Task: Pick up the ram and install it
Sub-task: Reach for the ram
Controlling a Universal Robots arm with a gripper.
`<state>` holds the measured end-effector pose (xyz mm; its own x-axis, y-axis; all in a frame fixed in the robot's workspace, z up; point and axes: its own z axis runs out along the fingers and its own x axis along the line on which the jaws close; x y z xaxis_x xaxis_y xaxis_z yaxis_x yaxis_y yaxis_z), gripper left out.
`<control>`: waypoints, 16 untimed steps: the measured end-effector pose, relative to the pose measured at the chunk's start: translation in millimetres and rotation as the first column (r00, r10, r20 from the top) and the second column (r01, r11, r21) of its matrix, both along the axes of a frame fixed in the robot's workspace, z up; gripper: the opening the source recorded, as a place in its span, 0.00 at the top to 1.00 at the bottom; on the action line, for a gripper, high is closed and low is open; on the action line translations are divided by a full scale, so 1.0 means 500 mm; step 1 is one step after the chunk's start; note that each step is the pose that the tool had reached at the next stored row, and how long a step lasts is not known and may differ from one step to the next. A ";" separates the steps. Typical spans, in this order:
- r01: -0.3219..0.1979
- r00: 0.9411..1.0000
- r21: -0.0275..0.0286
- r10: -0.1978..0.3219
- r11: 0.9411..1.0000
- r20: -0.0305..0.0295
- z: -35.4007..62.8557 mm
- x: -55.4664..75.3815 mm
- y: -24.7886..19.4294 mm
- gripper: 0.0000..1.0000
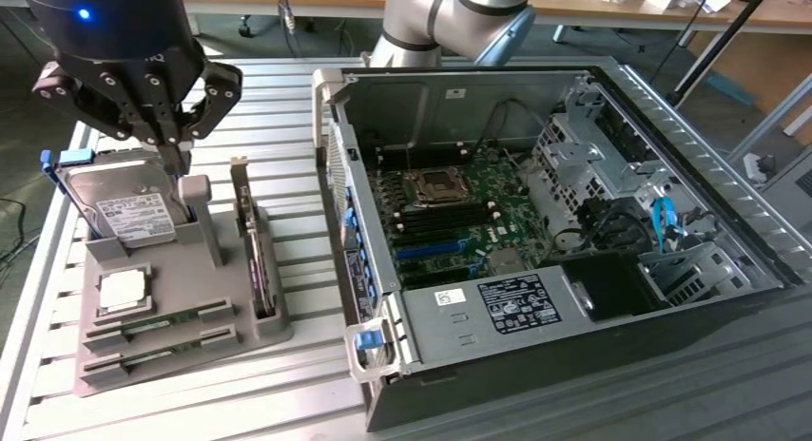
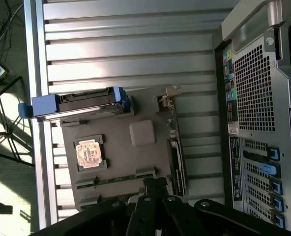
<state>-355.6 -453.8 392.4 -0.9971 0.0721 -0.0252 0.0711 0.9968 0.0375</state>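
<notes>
The pincer (image 1: 178, 156) hangs above the grey holder (image 1: 190, 281), over the end where the hard drive (image 1: 121, 211) stands. Its fingers are drawn together and grasp nothing.

By my reading the task has hardly begun. The ram (image 1: 159, 324) stands on edge in a slot at the holder's opposite end, untouched and well apart from the fingertips, so both the pick and the install are left to do. A second green stick (image 1: 165, 351) stands in the slot just beside it.

The holder also carries the square processor chip (image 1: 124, 289) between the drive and the ram, and a dark expansion card (image 1: 261, 260) standing on edge along the holder's side nearest the computer case (image 1: 710, 260). That case lies open beside the holder, its motherboard (image 1: 463, 222) bare, and no green stick stands in it.
</notes>
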 end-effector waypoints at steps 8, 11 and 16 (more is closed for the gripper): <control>-0.001 1.000 -0.005 0.001 1.000 0.000 0.000 -0.001 -0.0583 0.89; -0.002 1.000 -0.018 0.002 1.000 0.000 0.000 -0.002 -0.0800 0.89; -0.003 1.000 -0.045 0.003 0.999 0.000 0.000 -0.002 -0.0988 0.89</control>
<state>-356.5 -503.2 392.3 -0.9973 0.0678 -0.0282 0.0680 0.9977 -0.0076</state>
